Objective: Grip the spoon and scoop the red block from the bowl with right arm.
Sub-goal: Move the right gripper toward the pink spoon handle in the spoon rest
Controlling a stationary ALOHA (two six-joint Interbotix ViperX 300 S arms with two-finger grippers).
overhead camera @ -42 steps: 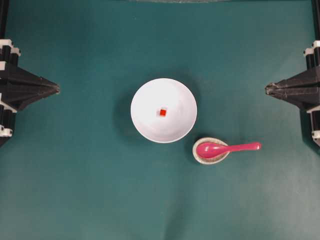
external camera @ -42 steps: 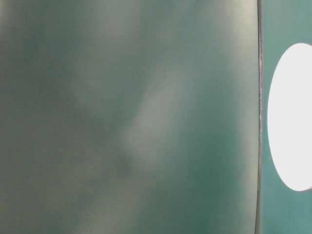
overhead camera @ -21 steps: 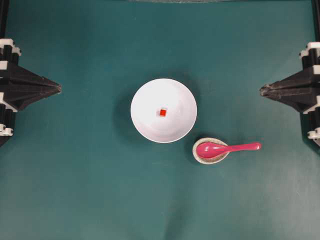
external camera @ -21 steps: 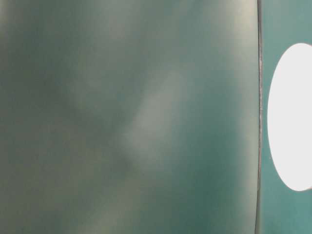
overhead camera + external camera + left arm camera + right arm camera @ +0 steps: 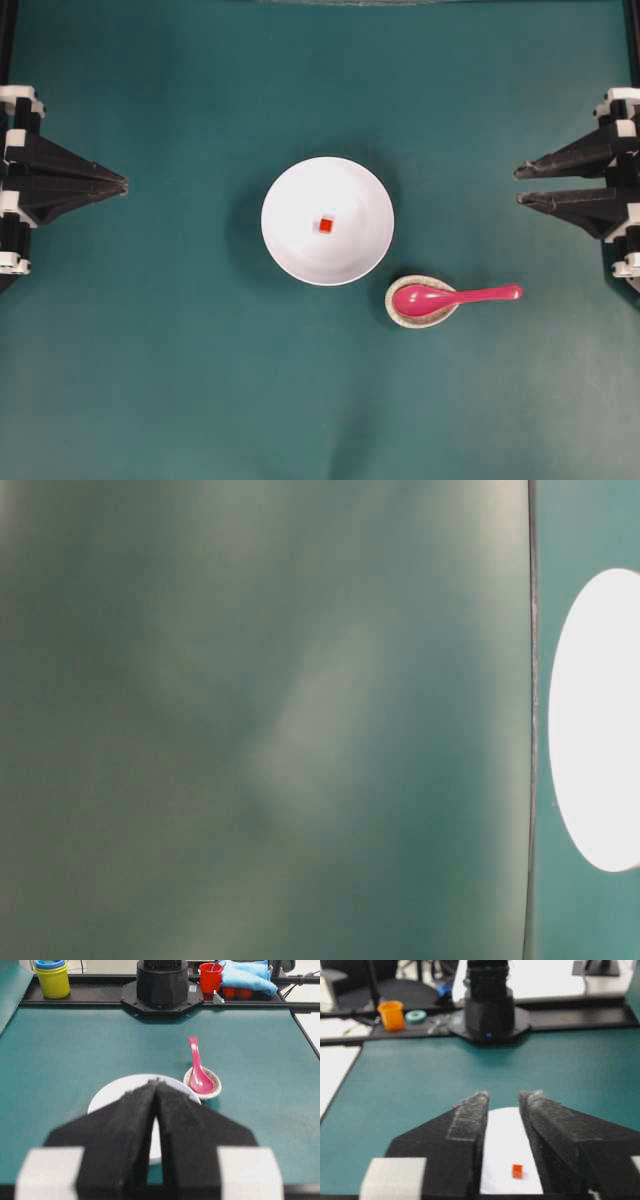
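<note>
The white bowl [image 5: 300,245] stands mid-table with the tiny red block [image 5: 326,225] inside it. Just right of it and nearer the front, the pink spoon [image 5: 455,296] rests with its scoop in a small speckled dish [image 5: 421,320], handle pointing right. My right gripper [image 5: 519,186] hovers at the right edge, open and empty, well apart from the spoon. Through its fingers the right wrist view shows the bowl [image 5: 505,1135] and block [image 5: 517,1171]. At the left edge, my left gripper [image 5: 124,183] is shut and empty, its tips [image 5: 156,1081] meeting in front of the bowl [image 5: 112,1097].
Beyond the table's far rail, the left wrist view shows a yellow cup [image 5: 52,980], a red cup [image 5: 210,977] and a blue cloth [image 5: 247,972]. An orange cup [image 5: 391,1015] and a tape roll [image 5: 415,1016] lie off the table. The table-level view is blurred.
My right gripper has gone from shut to open and crept slightly toward the middle. The left gripper's tip has edged a little inward. Bowl, block and spoon have not moved.
</note>
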